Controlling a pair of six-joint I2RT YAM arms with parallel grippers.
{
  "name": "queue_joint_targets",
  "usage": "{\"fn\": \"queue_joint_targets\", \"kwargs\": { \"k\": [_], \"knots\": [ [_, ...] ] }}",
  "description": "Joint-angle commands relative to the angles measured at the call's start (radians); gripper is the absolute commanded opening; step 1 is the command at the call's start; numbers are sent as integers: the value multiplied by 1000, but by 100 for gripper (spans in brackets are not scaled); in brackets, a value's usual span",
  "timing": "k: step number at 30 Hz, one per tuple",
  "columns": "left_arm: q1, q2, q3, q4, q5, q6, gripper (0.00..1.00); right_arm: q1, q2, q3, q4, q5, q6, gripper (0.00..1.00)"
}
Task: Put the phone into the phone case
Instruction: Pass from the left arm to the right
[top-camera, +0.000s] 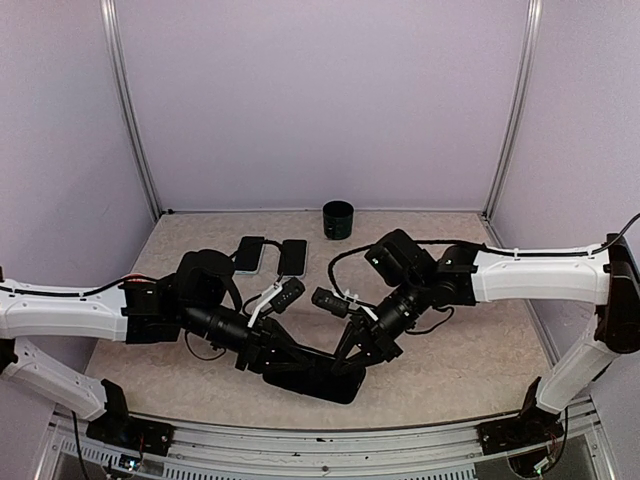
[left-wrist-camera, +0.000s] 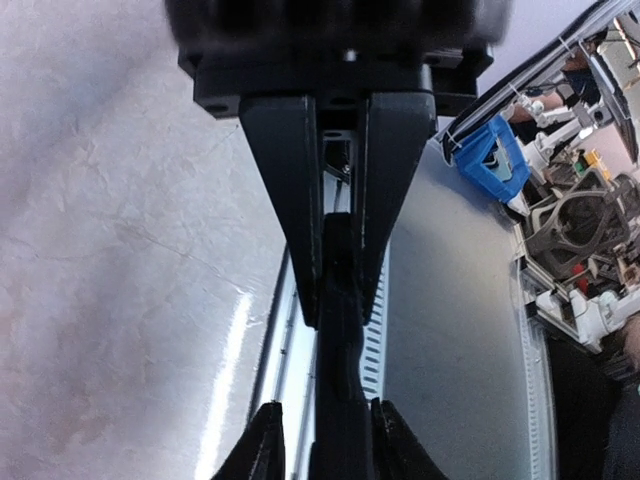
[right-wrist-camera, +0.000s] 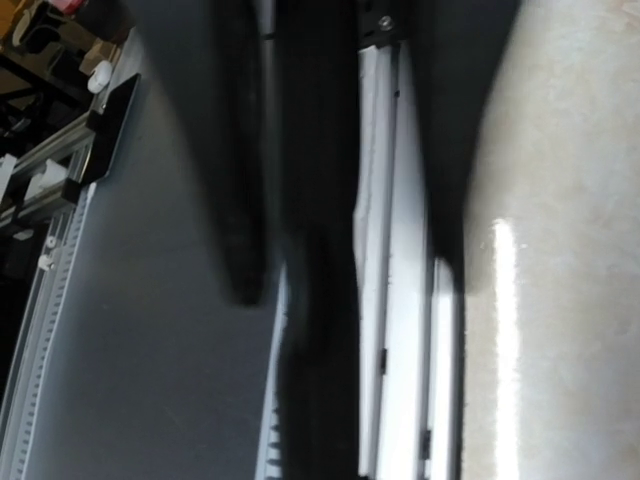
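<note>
A flat black phone case (top-camera: 312, 382) hangs edge-on above the table's near edge, between both grippers. Whether the phone sits inside it I cannot tell. My left gripper (top-camera: 285, 362) comes in from the left. In the left wrist view the right gripper's fingers press both faces of the thin, slightly bowed case (left-wrist-camera: 340, 400), so the right gripper is shut on it. My right gripper (top-camera: 355, 352) comes in from the right. In the blurred right wrist view the left gripper straddles the case (right-wrist-camera: 320, 380) with light showing on one side.
Two flat dark handsets (top-camera: 250, 255) (top-camera: 292, 257) lie side by side at the back of the table. A black cup (top-camera: 338, 219) stands by the back wall. The table's metal front rail (left-wrist-camera: 375, 330) runs just below the held case.
</note>
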Motion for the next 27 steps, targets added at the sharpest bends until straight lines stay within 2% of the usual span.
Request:
{"fn": "queue_joint_targets", "kwargs": {
  "k": [1, 4, 12, 19, 27],
  "knots": [
    [0, -29, 18, 71, -40, 4, 51, 29, -26, 3, 60, -54, 7, 0],
    [3, -48, 10, 79, -57, 1, 68, 27, -56, -14, 97, -42, 24, 0],
    [43, -164, -53, 149, -155, -47, 99, -3, -103, -70, 202, -28, 98, 0],
    [151, -299, -169, 283, -198, -171, 99, -95, -157, -129, 357, 2, 225, 0],
    [173, -347, -244, 371, -261, -240, 99, -164, -218, -213, 598, 55, 413, 0]
  ]
}}
